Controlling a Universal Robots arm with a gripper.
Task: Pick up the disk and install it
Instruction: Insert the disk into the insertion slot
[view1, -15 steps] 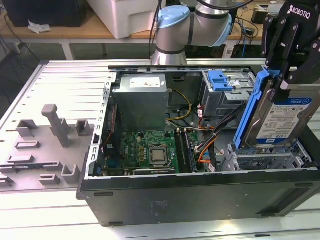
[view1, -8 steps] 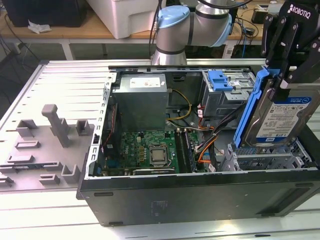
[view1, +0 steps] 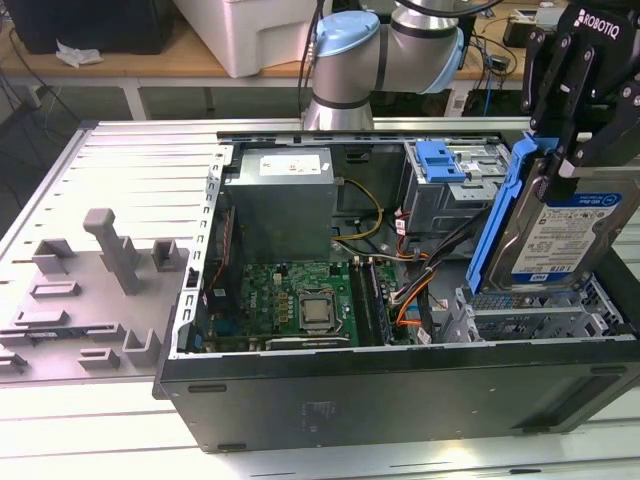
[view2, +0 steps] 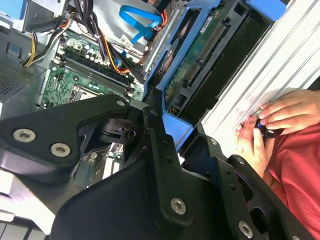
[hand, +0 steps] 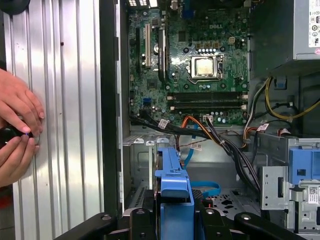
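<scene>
Ribbed grey metal tabletop carries an open black computer case lying on its side, with grey moulded fixtures on the exterior view's left and the robot arm's base behind it. Inside the case a grey power supply box sits beside a green motherboard with a bare processor, and black, orange and yellow cables run across toward the drive cage, where a blue latch lies on top. The gripper hangs over the case's corner on the exterior view's right, its black fingers clamped on the upper end of the disk, one on each side. The disk stands on edge, nearly upright and leaning a little, its label toward the exterior camera and its blue frame running down the edge. Its lower end is at the metal drive bay by the front wall; whether it touches the bay cannot be told. The second wrist view shows the disk's green circuit-board face, and the first wrist view shows the frame's blue end between the fingers. A person's hands rest on the tabletop just outside the case wall, holding a small dark object, with a red sleeve beside them
</scene>
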